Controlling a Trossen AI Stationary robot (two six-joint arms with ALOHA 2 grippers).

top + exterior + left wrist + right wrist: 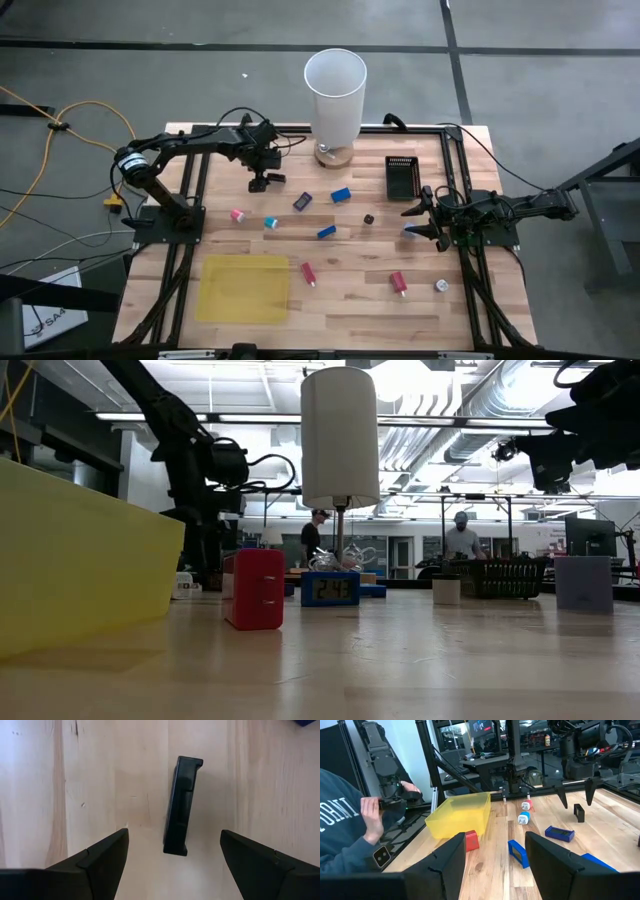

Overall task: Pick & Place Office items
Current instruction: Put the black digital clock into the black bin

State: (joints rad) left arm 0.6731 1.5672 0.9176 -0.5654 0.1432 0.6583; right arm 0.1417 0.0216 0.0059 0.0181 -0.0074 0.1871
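Dark flat block lying on wood table, left gripper fingers spread wide above it, right gripper fingers apart, holding nothing, blue piece cut off at edge

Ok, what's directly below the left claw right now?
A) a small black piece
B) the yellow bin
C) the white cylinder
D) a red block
A: the left wrist view shows the left claw open above a small black piece lying on the bare wooden table.
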